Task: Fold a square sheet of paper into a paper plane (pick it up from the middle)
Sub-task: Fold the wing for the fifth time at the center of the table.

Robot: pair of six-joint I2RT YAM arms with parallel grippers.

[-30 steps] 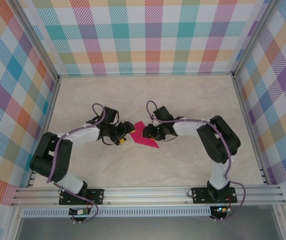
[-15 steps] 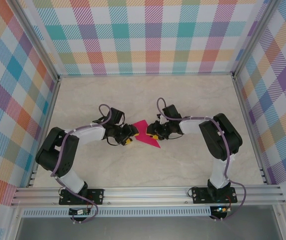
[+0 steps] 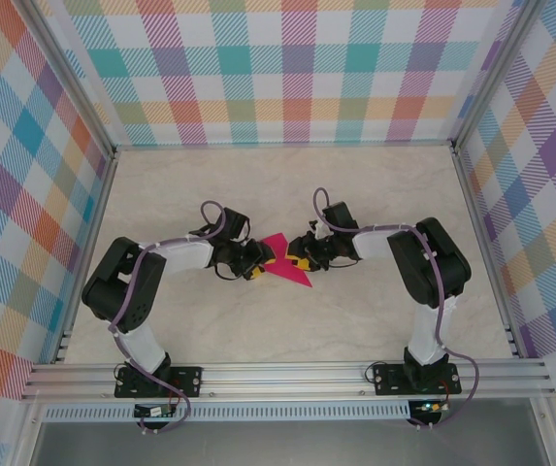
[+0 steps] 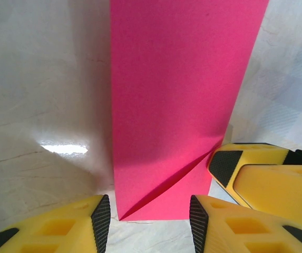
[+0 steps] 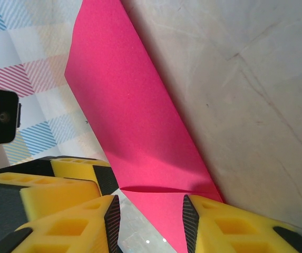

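Paper first: I see the pink sheet (image 3: 284,262), folded narrow, lying mid-frame on the table (image 3: 355,194) between both grippers. The left gripper (image 4: 148,216) straddles its creased end with jaws partly apart. The right gripper (image 5: 151,216) does likewise. I cannot tell whether either has hold of it.

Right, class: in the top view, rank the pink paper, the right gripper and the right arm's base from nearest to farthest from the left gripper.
1. Pink paper, right at the left gripper fingertips.
2. Right gripper, just across the sheet, to the right.
3. Right arm's base, well off at the bottom right.
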